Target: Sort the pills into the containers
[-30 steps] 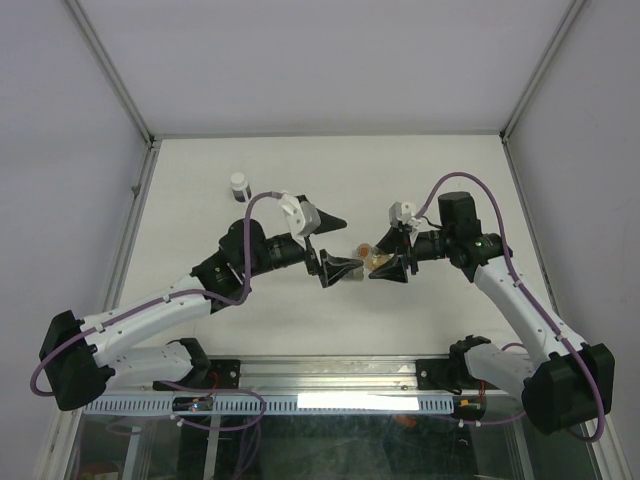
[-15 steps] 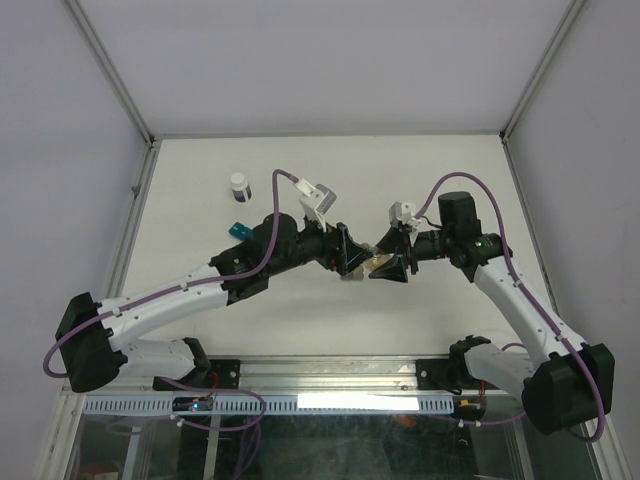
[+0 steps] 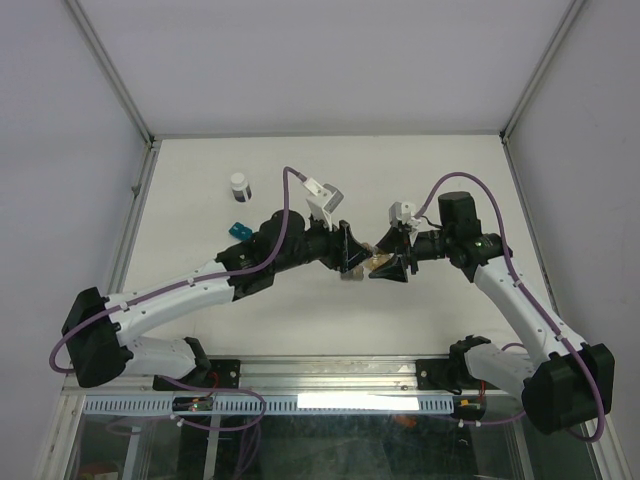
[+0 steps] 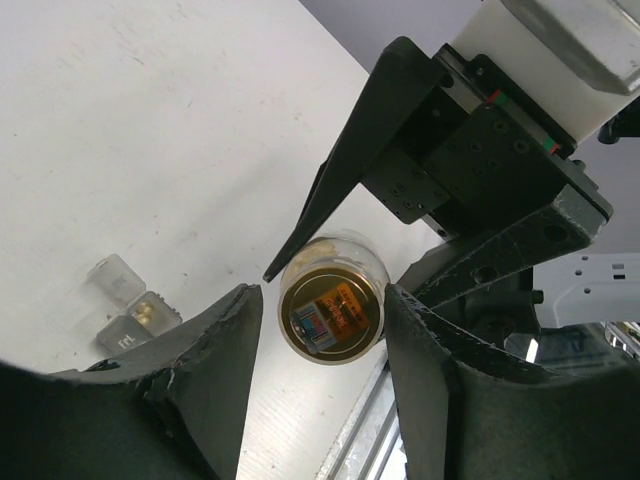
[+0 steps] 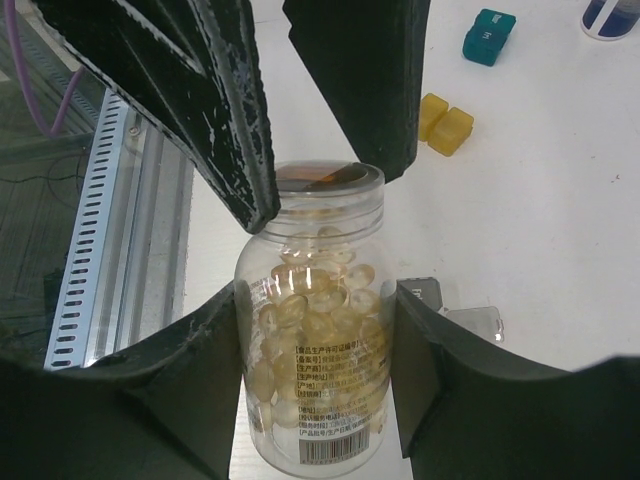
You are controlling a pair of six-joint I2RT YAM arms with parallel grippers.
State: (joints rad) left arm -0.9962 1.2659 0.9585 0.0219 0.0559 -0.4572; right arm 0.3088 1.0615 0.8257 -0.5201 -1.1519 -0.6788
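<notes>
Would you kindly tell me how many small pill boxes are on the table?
3. In the right wrist view: the teal box far back, the amber-yellow box nearer, the gray box beside the held bottle. More may be hidden.

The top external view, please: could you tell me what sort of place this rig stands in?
Most likely a lab test cell: a white table boxed in by plain panels on aluminium framing, with a slotted cable duct along the near edge.
</notes>
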